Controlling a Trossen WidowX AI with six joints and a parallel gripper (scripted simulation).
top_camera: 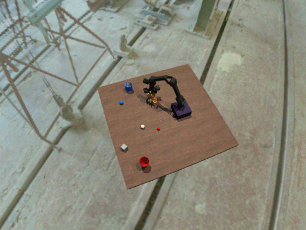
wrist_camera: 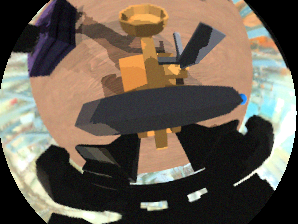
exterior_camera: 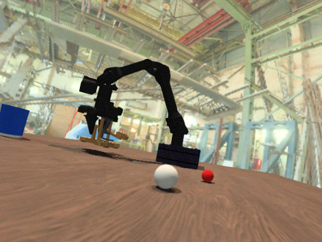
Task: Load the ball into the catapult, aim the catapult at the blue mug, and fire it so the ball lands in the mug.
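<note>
Industrial girders and pale beams rose behind the wooden bench [top_camera: 184, 144] [exterior_camera: 91, 212] [wrist_camera: 200, 30]. Through the feeds I had the claw [top_camera: 151, 96] [exterior_camera: 98, 128] [wrist_camera: 154, 121] clamped on the orange catapult [top_camera: 155, 98] [exterior_camera: 100, 142] [wrist_camera: 150, 60], held just above the wood, its cup bare. The blue mug [top_camera: 128, 86] [exterior_camera: 13, 120] stood near it; white [top_camera: 142, 126] [exterior_camera: 166, 176], red [top_camera: 158, 129] [exterior_camera: 207, 176] and blue balls [top_camera: 121, 102] [wrist_camera: 243, 99] lay apart on the bench.

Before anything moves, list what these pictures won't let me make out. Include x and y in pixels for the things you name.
- Contact between the tool [top_camera: 150, 98] [exterior_camera: 98, 130] and the catapult [top_camera: 154, 100] [exterior_camera: 100, 141] [wrist_camera: 149, 50]: small in the top view; dark fingers overlap the frame in the exterior view.
- Middle of the catapult: hidden behind a broad dark bar in the wrist view.
- Inside of the blue mug [top_camera: 128, 87] [exterior_camera: 14, 120]: too small in the top view; wall hides it in the exterior view, where the left edge crops the mug.
</note>
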